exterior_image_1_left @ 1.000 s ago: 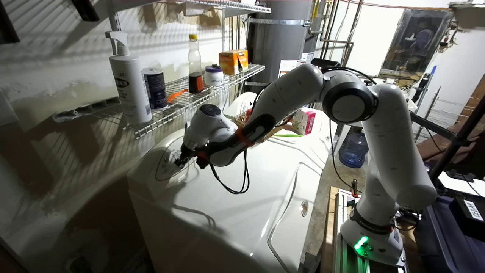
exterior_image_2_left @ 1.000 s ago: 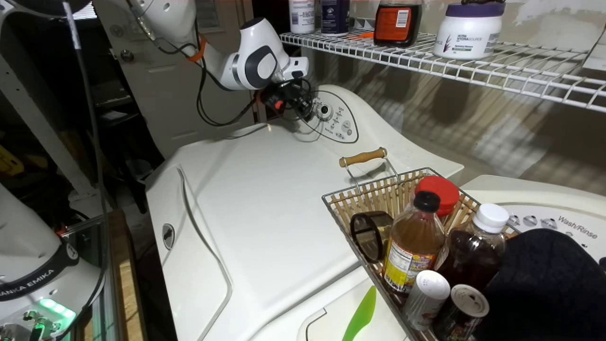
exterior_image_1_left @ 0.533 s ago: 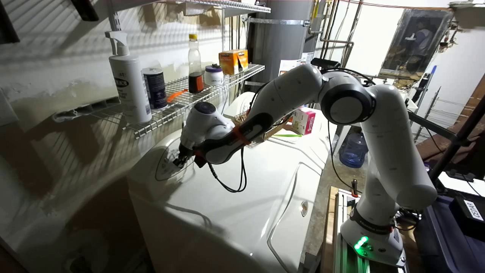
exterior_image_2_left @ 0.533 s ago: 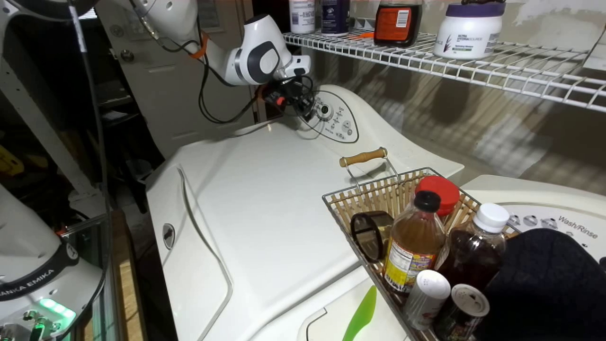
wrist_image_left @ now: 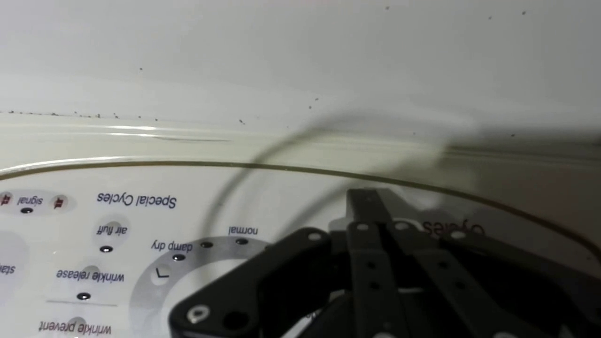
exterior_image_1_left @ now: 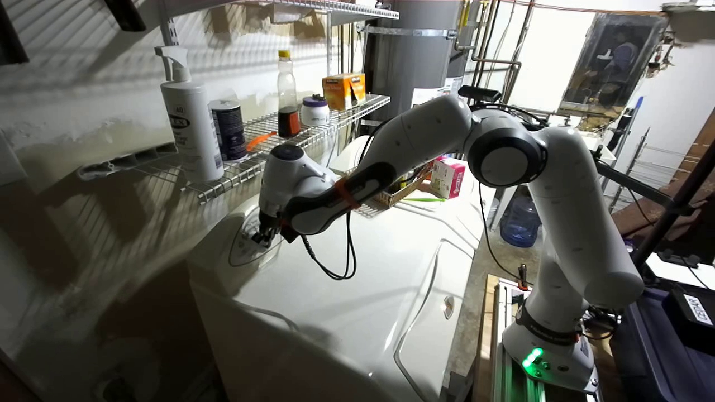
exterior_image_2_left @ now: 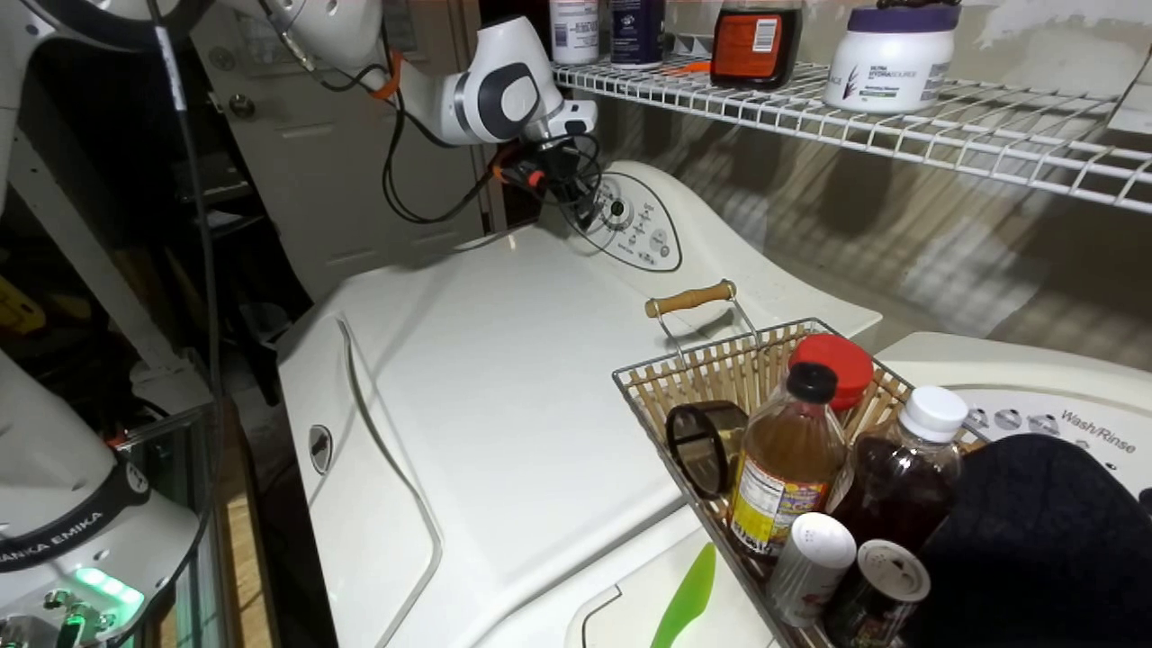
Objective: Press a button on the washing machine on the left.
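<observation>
The washing machine is glossy white with a flat top, seen in both exterior views [exterior_image_1_left: 346, 273] [exterior_image_2_left: 504, 369]. Its oval grey-outlined control panel [exterior_image_2_left: 664, 236] sits on the raised back part. In the wrist view the panel [wrist_image_left: 141, 183] appears upside down, with labels such as "normal", "damp dry" and "Special Cycles" beside a round dial ring. My gripper [wrist_image_left: 368, 199] is shut, with no object between the fingers. Its tips are over the panel near the "Cycles" label, inside the outline; contact cannot be told. The gripper also shows at the panel in both exterior views [exterior_image_1_left: 261, 240] [exterior_image_2_left: 585, 214] and hides part of it.
A wire shelf [exterior_image_2_left: 990, 135] with several bottles hangs above the panel. A basket [exterior_image_2_left: 643, 382] of bottles stands towards a second white machine [exterior_image_2_left: 1035, 396] marked "Wash/Rinse". A green utensil [exterior_image_2_left: 688, 594] and a pink box [exterior_image_1_left: 448, 177] lie nearby.
The arm's wrist has swung towards the shelf side and become more upright, its cables moving along. The fingertips have stayed almost in the same place at the panel.
</observation>
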### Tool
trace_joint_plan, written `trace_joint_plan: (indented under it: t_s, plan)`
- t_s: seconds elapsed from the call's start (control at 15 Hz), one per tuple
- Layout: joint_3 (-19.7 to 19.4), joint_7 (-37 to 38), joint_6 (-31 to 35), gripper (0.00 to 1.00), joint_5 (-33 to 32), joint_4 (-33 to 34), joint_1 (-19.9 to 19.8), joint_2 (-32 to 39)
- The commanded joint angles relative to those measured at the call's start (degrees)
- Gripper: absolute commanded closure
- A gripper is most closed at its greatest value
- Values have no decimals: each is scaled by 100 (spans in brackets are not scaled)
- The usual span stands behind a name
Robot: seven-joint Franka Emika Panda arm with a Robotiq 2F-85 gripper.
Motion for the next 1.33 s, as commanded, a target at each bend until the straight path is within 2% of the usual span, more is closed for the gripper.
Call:
trace_joint_plan:
  t_s: [0.0,0.33,0.6,0.73,0.93,1.13,1.27]
  plan:
    - [147,-55,712,100,150,-385,-87,-186]
    - [274,10,1354,100,302,-1690,-32,-1199]
    - [444,228,966,100,541,-2577,20,-2258]
    - [348,679,1014,73,241,-2970,131,-2806]
    - [213,1616,841,54,-414,-3376,262,-3542]
    - [278,2933,823,32,-1905,-3595,95,-4087]
    - [391,3462,649,18,-2516,-3708,-4,-4342]
